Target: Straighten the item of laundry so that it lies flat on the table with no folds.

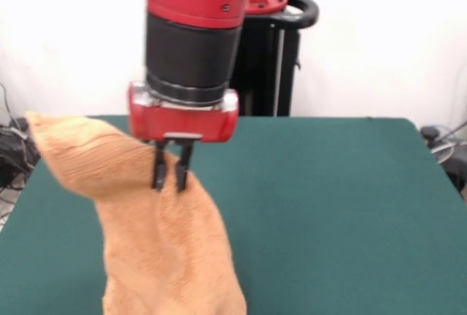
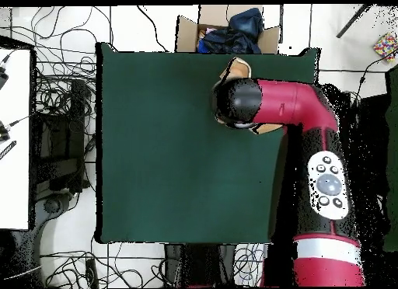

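The orange-tan towel [image 1: 164,249] is lifted at its middle and hangs in folds. One corner sticks up at the left and the rest drapes down to the front edge of the dark green table [image 1: 350,205]. My gripper [image 1: 168,178] points straight down and is shut on a raised ridge of the towel, above the table's left part. In the overhead view the arm [image 2: 288,107] hides the gripper and most of the towel. Only small tan parts of the towel [image 2: 238,68] show beside the arm's wrist near the table's [image 2: 171,146] far edge.
The black pedestal [image 1: 273,60] stands behind the table. In the overhead view a cardboard box [image 2: 186,29] with dark clothes sits just past the table's far edge. Cables [image 2: 62,107] lie on the floor at the left, beside a white surface [image 2: 14,138].
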